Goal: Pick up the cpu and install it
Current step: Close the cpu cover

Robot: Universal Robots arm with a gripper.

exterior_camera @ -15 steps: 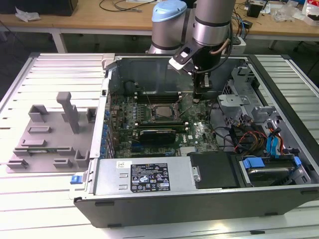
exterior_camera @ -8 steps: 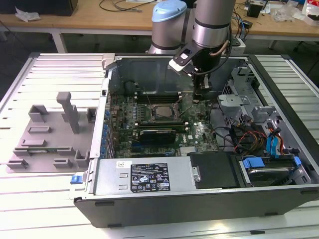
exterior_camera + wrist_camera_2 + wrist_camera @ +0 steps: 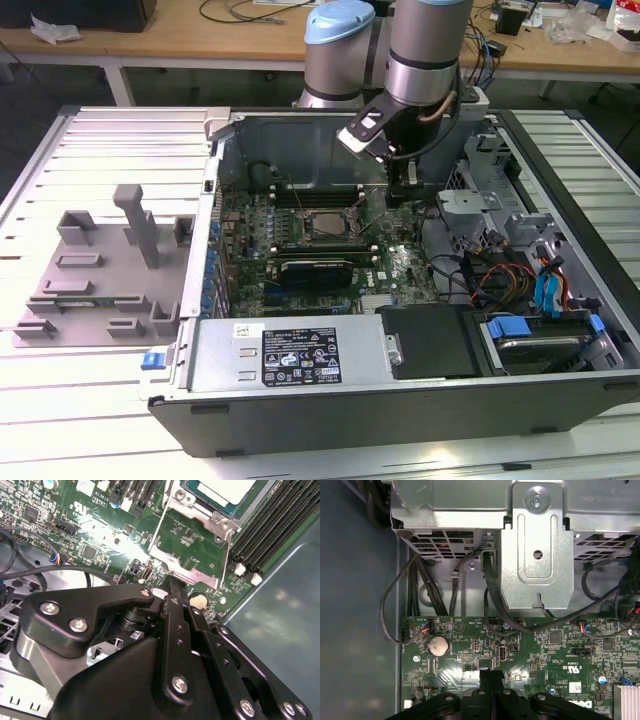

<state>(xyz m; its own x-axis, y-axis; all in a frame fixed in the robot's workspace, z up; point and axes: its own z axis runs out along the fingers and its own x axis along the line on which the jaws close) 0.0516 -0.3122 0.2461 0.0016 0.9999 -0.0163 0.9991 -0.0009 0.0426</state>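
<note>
The cpu (image 3: 325, 226) is a flat square part with a bright silver-grey metal top and a thin darker rim. It lies flat in the socket area at the centre of the exterior view, on the green motherboard (image 3: 400, 270) inside the open computer case (image 3: 400, 412). In the second wrist view its pale top and greenish edge (image 3: 222, 489) sit just beyond a hinged metal socket frame (image 3: 192, 545); whether that frame touches it cannot be told.

The claw (image 3: 405, 195) hangs inside the case, beside the socket toward the exterior view's right and apart from the cpu. In both wrist views its two black fingers (image 3: 485, 677) are pressed together with nothing between them. The tips (image 3: 172, 586) are low over the board, near a round coin cell (image 3: 439, 645) and the near corner of the socket frame.

Edges and open room:
- Memory slots (image 3: 270, 525) run alongside the socket; the grey case wall (image 3: 280, 630) rises just past them.
- A silver drive bracket (image 3: 537, 555) and black cables (image 3: 487, 587) crowd the board edge to the right of the claw in the exterior view.
- In the exterior view the space directly above the socket is open — the arm's body stands over the upper right of the case interior.
- A grey plastic tray (image 3: 95, 275) with upright blocks rests on the slatted tabletop (image 3: 80, 400) at the exterior view's left, close beside the case opening.
</note>
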